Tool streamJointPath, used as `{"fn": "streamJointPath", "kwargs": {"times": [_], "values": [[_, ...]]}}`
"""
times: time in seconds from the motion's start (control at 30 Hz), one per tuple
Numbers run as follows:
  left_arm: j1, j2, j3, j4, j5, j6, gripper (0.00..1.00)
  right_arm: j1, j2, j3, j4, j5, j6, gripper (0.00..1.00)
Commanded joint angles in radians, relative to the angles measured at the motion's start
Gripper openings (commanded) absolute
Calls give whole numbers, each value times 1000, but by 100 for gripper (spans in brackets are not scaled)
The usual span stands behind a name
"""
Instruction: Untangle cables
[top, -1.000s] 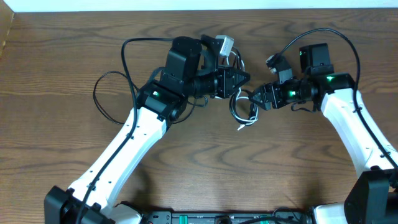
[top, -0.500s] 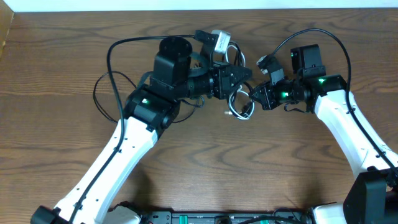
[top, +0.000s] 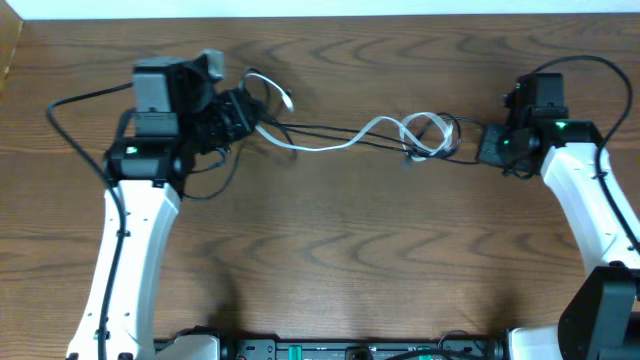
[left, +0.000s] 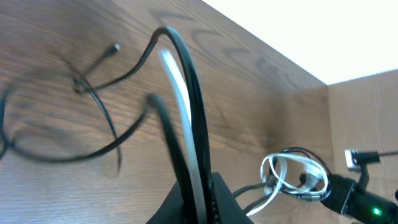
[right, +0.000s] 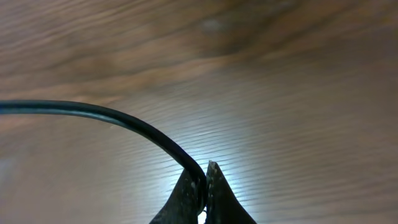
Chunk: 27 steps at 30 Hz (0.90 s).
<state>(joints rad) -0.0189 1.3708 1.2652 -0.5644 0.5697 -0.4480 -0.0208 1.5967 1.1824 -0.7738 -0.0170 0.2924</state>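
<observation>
The cables are pulled out in a line across the table's middle. A white cable (top: 345, 140) runs from my left gripper (top: 248, 118) to a small coil (top: 425, 135), with thin black cables (top: 330, 130) alongside it. In the left wrist view, my left gripper (left: 196, 180) is shut on the white cable (left: 180, 93) and black cables (left: 193, 87) together, and the white coil (left: 295, 174) lies far ahead. My right gripper (top: 484, 147) is at the right end of the line. In the right wrist view, the right gripper (right: 205, 171) is shut on one black cable (right: 124, 119).
The left arm's own thick black wire (top: 75, 100) loops out to the left of its wrist. A loose black cable loop (left: 62, 149) with a small plug lies on the wood near my left gripper. The table's back edge (top: 320, 18) meets a white strip.
The two arms have pulled apart, left going left and right going right. The bunched cables are now stretched into a long line. The right gripper closed on a black cable.
</observation>
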Motion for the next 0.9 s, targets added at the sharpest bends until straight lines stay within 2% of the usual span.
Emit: {"fn": "streamJointPath", "kwargs": {"times": [0.0, 0.07, 0.2, 0.23, 0.3, 0.33, 0.37, 0.4, 0.47, 0.5, 0.53, 0.57, 0.6, 0.63, 0.7, 0.8, 0.83, 0.87], "values": [[56, -19, 9, -11, -32, 2, 7, -35, 1, -6, -1, 49, 28, 1], [50, -19, 9, -31, -32, 3, 8, -30, 1, -6, 1, -14, 6, 1], [51, -19, 8, -51, -41, 36, 7, -39, 1, -6, -31, 127, 53, 1], [51, -19, 8, -66, -98, 45, 7, -45, 1, -6, -47, 208, 70, 1], [51, -19, 8, -109, -259, 72, 8, -61, 1, -6, -49, 230, 73, 1], [51, -19, 8, -145, -383, 82, 7, -66, 1, -6, -28, 163, 26, 1], [51, -19, 8, -177, -482, 87, 8, -65, 1, -6, 18, 32, -82, 1], [51, -19, 8, -184, -502, 95, 7, -65, 0, -6, 42, -47, -126, 1], [51, -19, 8, -206, -504, 108, 8, -65, -12, -6, 149, -414, -262, 1], [51, -19, 8, -211, -497, 108, 8, -66, -17, -6, 171, -474, -274, 1], [50, -19, 6, -220, -479, 108, 17, -65, -33, -6, 240, -619, -283, 1], [50, -19, 4, -224, -453, 108, 47, -66, -48, -6, 294, -695, -283, 1], [50, -19, 2, -229, -422, 108, 69, -65, -69, -6, 328, -719, -283, 1], [50, -19, 2, -244, -394, 113, 76, -65, -91, -6, 335, -675, -282, 1], [50, -19, 2, -266, -321, 161, 81, -65, -109, -6, 290, -558, -282, 2], [46, -19, 1, -319, -230, 190, 84, -65, -110, -6, 104, -314, -280, 1], [33, -19, -2, -329, -196, 203, 84, -65, -109, -6, 56, -244, -264, 1], [6, -19, -4, -335, -157, 255, 83, -65, -109, -6, 8, -92, -180, 1]]}}
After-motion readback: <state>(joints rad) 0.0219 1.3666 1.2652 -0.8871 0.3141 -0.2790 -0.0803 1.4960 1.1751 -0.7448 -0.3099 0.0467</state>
